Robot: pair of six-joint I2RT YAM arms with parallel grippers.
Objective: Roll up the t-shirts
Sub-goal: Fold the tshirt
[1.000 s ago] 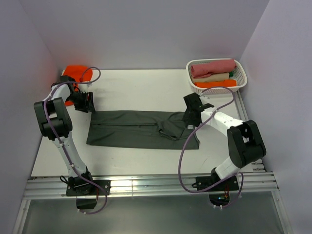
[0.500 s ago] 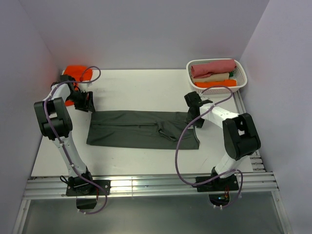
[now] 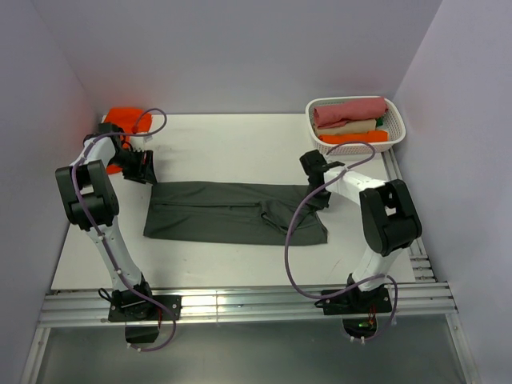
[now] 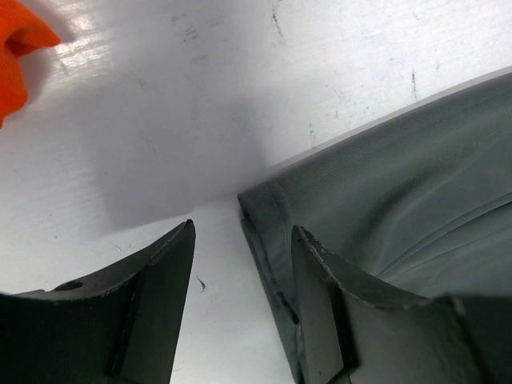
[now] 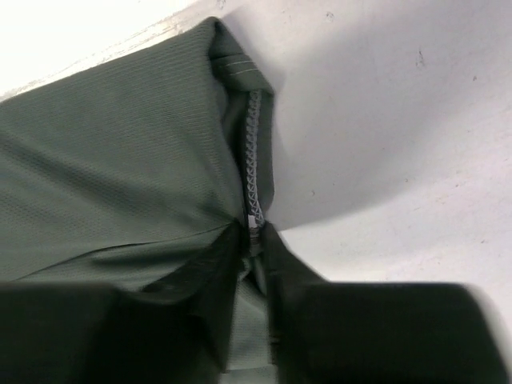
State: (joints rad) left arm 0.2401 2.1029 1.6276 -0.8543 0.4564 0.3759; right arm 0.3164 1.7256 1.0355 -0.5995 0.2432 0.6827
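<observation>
The dark grey t-shirt (image 3: 232,212) lies as a long strip running left to right across mid-frame. The right gripper (image 5: 254,232) pinches its right edge below the upper corner. The left gripper (image 4: 244,232), jaws spread, straddles the upper-left corner, so each arm has its own end.

orange t-shirt (image 4: 18,60): being cut off by the left wrist view's corner; from above, being partly covered by the left arm (image 3: 88,192).
charcoal t-shirt (image 5: 112,152): being cropped at the right wrist view's left edge; its seam is being hidden between the blurred fingers (image 5: 212,276) of the right end effector (image 5: 254,232).
basket (image 3: 398,120): a green piece (image 3: 382,122) is being mostly hidden behind rolls (image 3: 350,112).
</observation>
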